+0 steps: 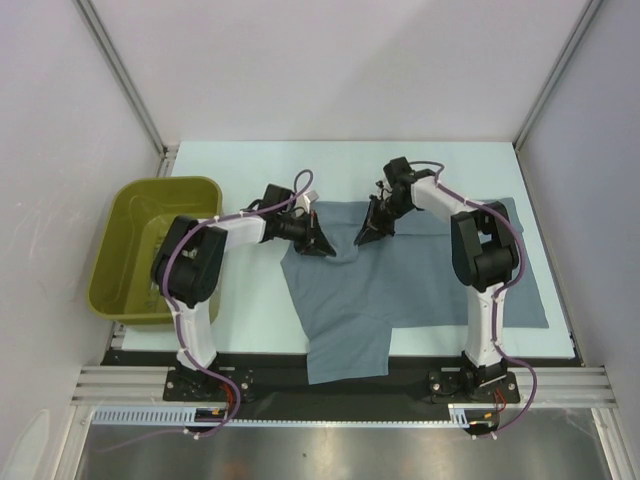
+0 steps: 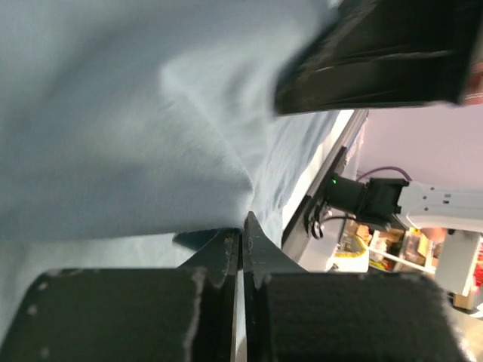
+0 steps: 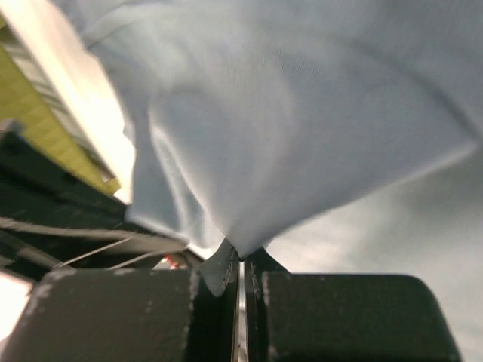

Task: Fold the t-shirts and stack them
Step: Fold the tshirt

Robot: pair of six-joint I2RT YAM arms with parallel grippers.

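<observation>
Seen from above, the left arm [image 1: 190,265] and right arm [image 1: 485,250] reach forward with elbows bent. The left gripper [image 1: 320,245] and right gripper [image 1: 366,236] angle toward each other at the far edge of the slate t-shirt [image 1: 400,280]. The shirt lies spread on the table [image 1: 250,300] right of centre, its hem over the near edge.

Left wrist view: fingers [image 2: 219,260] pressed together, nipping the cloth's edge.

Right wrist view: fingers [image 3: 219,268] clamped on a gathered peak of fabric.

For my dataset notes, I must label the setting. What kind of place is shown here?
Probably a robotics lab cell: left arm and right arm bolted to a metal rail, plain white walls around the table, a t-shirt and olive basket as props.
</observation>
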